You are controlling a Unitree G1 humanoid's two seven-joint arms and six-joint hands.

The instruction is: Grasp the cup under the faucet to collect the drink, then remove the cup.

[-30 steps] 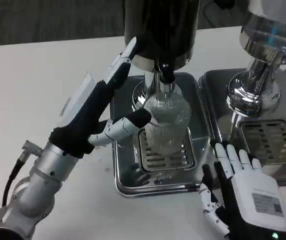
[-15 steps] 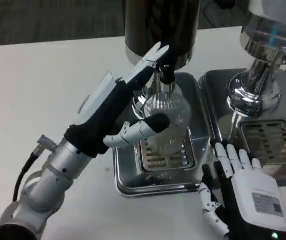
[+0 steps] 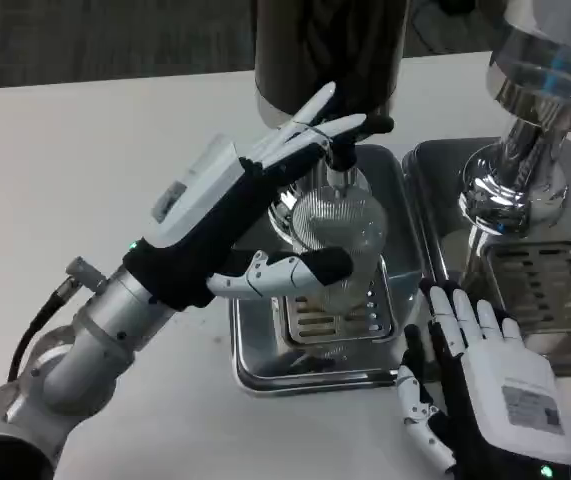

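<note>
Right hand (image 3: 485, 385) lies flat with fingers spread at the table's (image 3: 85, 170) near edge, left hand (image 3: 255, 215) open at the black faucet above the clear cup (image 3: 340, 245), fingers splayed, cup stands on the drip tray's (image 3: 250, 365) grate beneath the faucet (image 3: 341, 165), dark dispenser (image 3: 330, 50) behind.

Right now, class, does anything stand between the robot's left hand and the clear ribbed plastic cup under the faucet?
Nothing visible does. The left hand is open above the clear ribbed plastic cup, thumb in front and fingers above by the black faucet; whether it touches is unclear.
</note>
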